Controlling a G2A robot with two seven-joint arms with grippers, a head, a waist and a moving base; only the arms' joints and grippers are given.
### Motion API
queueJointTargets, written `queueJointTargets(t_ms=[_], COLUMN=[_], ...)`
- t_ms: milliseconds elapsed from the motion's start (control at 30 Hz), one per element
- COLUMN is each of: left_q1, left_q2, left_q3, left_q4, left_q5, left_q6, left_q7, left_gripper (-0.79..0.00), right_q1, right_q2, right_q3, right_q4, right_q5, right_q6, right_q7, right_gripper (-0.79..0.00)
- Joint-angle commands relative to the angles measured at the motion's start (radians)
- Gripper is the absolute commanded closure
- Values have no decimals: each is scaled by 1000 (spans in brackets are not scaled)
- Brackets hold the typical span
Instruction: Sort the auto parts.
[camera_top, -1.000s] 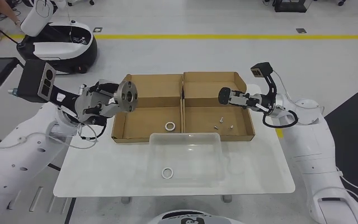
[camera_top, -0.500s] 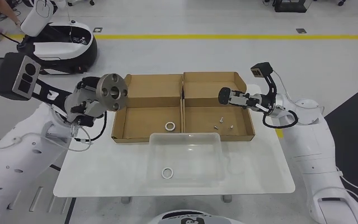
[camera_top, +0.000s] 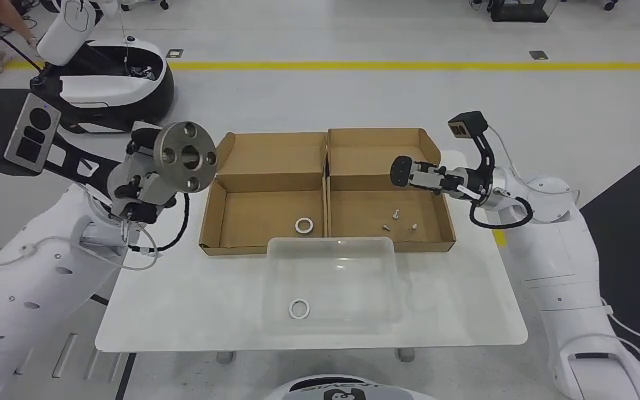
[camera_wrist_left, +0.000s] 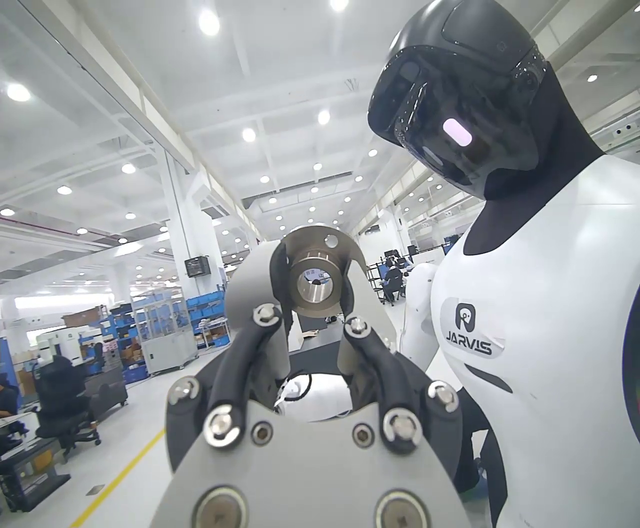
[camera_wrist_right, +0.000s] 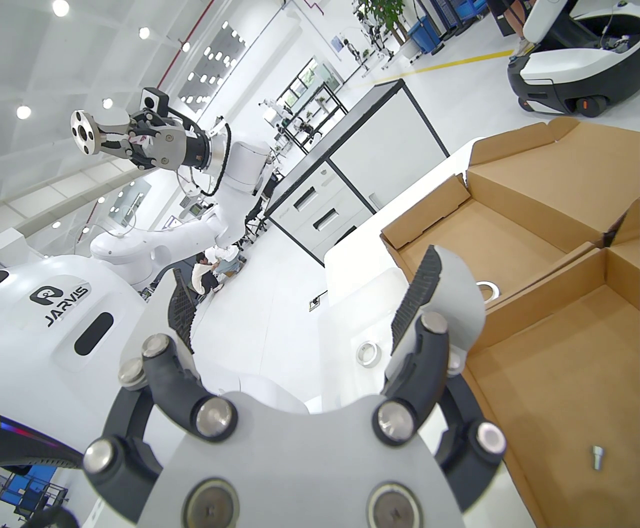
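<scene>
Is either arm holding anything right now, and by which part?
The left gripper holds a round metal flange by its hub. The right gripper is open and empty.

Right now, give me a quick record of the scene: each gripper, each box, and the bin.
Left box: one metal ring
Right box: small bolts
Clear bin: one loose ring
Left gripper: shut on flanged metal part, held up left of the boxes
Right gripper: open, empty, above the right box
</scene>
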Motion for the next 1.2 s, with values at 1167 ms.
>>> queueJointTargets(t_ms=[1167], left_q1=[-27], left_q2=[4], left_q3=[60], left_q4=[111], left_q5=[25], left_q6=[0], left_q7=[0], left_gripper=[0], right_q1=[0], right_q2=[0], right_q3=[0], right_q4=[0], right_q5=[0], right_q6=[0], right_q7=[0], right_gripper=[-785])
